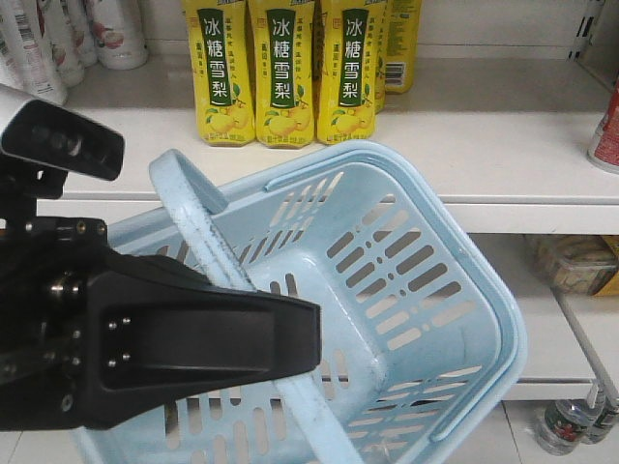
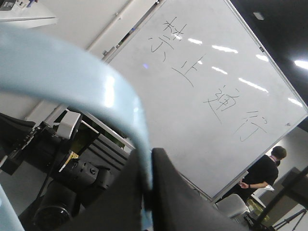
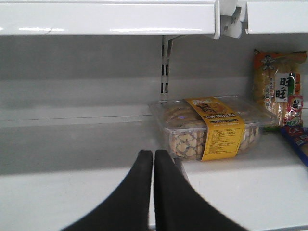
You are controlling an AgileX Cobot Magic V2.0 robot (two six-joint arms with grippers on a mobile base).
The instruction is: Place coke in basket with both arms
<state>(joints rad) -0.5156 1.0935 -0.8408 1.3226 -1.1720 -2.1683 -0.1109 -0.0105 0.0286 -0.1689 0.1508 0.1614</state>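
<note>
Your left gripper (image 1: pixel 290 338) is clamped on the flat swing handle (image 1: pixel 189 193) of the basket (image 1: pixel 314 253). In the left wrist view the pale blue strap runs down into the slit between the two black fingers (image 2: pixel 175 202), which press against it on both sides. You see the basket hanging tilted in front of the white shelf (image 1: pixel 464 145), its open mouth turned toward the front camera, just below the row of yellow bottles (image 1: pixel 280 77). A red and white container (image 1: pixel 607 130) is cut off at the shelf's right edge; you cannot tell whether it is the coke. Your right gripper (image 3: pixel 153 163) has its fingers pressed together with nothing between them, pointing at a lower shelf near a clear box of biscuits (image 3: pixel 207 127).
</note>
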